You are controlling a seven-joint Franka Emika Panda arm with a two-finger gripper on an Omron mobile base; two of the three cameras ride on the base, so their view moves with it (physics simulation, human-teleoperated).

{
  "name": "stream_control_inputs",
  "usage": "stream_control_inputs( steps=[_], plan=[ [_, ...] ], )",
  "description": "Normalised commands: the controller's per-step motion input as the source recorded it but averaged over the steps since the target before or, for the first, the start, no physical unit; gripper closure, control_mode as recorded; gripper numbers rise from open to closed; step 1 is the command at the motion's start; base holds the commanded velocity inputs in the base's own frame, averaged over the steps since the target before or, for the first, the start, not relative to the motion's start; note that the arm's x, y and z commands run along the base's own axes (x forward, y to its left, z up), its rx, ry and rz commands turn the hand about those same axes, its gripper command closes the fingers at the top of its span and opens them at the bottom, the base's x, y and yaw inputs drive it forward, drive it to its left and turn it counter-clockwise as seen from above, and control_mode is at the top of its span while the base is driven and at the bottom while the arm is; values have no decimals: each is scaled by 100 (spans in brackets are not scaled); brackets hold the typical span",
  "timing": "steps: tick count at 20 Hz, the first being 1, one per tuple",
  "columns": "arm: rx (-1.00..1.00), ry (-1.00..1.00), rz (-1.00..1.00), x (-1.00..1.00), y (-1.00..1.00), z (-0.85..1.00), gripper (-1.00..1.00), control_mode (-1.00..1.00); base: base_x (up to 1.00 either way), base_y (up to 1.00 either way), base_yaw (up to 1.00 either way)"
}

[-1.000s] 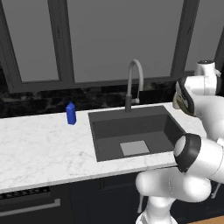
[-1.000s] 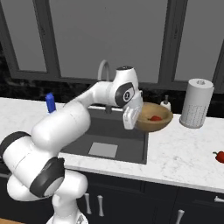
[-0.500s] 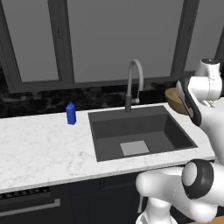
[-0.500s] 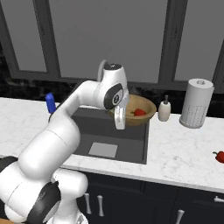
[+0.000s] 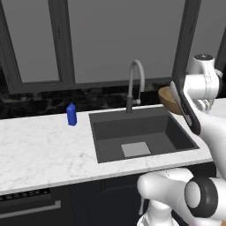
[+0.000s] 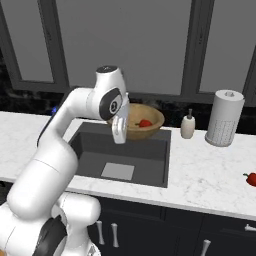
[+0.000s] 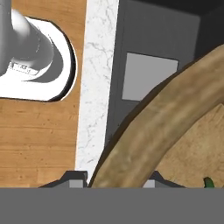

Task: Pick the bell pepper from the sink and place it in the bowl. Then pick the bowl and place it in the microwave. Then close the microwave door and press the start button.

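One broad marble counter (image 6: 210,170) runs left to right under dark cabinet doors, and the sink (image 5: 141,132) is set into it — a dark grey basin with a pale square patch on its floor and a tall arched faucet (image 5: 134,84) at its far edge. The white arm reaches up over the sink's right side, with its gripper (image 6: 119,131) pointing downward at the near left rim of the bowl (image 6: 145,122). The bowl, tan and wooden, is lifted above the far right part of the basin, clear of the counter. In the hand view its thick rim (image 7: 148,135) passes right between the finger tips at the bottom, so the jaws seem to be clamped on that rim, though the tips themselves are mostly cut off by the picture's edge. The bell pepper (image 6: 145,123) lies inside the bowl, red, toward its middle.

On the counter to the right stands a white paper towel roll (image 6: 224,117), with a small cream soap dispenser (image 6: 188,125) just left of it. A second small red vegetable (image 6: 250,178) lies at the far right — well apart from the bowl. Left of the sink stands a small blue bottle (image 5: 71,114).
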Motion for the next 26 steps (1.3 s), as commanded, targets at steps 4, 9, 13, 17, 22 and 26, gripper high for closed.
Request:
stream_control_inputs(
  steps=[4, 9, 13, 17, 22, 26],
  plan=[
    [0, 0, 0, -26, 29, 26, 100, -100, 0, 0, 0],
    [0, 0, 0, -31, 23, 15, 100, -100, 0, 0, 0],
    [0, 0, 0, -44, 25, 16, 100, -100, 0, 0, 0],
    [0, 0, 0, -41, 47, 6, 100, -100, 0, 0, 0],
    [0, -2, 0, -37, 26, 9, 100, -100, 0, 0, 0],
    [0, 0, 0, -28, 4, 19, 100, -100, 0, 0, 0]
  ],
)
